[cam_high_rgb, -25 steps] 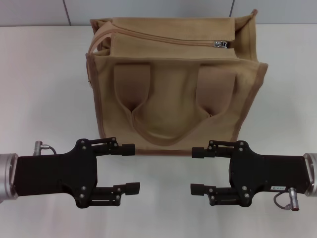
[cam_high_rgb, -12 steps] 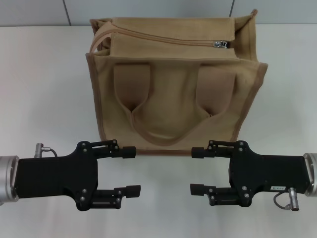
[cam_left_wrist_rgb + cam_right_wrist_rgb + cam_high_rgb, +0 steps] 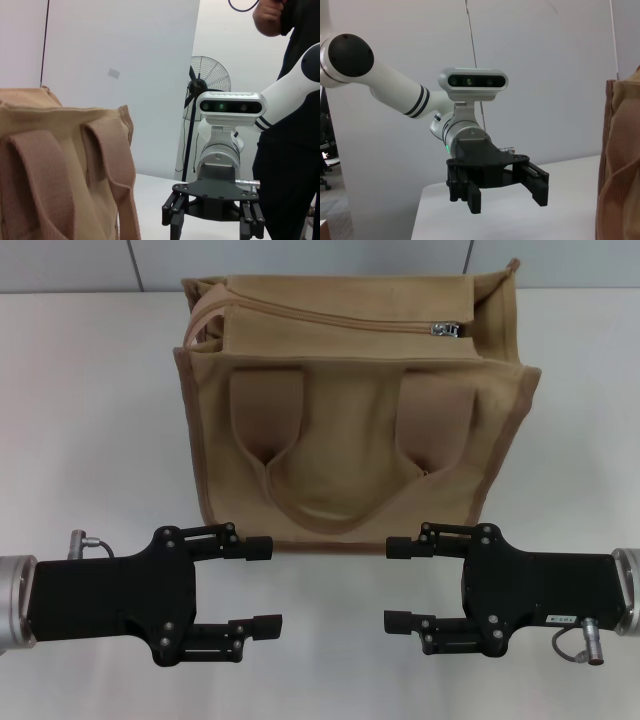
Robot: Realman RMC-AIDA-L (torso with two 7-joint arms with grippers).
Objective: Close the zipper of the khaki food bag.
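On the white worktop (image 3: 90, 420), the khaki food bag (image 3: 350, 410) stands at our 12 o'clock, its zipper (image 3: 445, 329) pull at the right end. Our left claw (image 3: 262, 583) and right claw (image 3: 396, 583) lie level, open, tips facing each other.

Bright even light, soft shadows, sharp focus, slight grain

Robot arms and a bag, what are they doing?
The robot is supposed to zip up the khaki food bag standing on the white table. It has not touched it yet. The left gripper and the right gripper hover open in front of the bag, facing each other and holding nothing. The zipper runs along the bag's top, with its silver pull tab sitting near the robot's right end.
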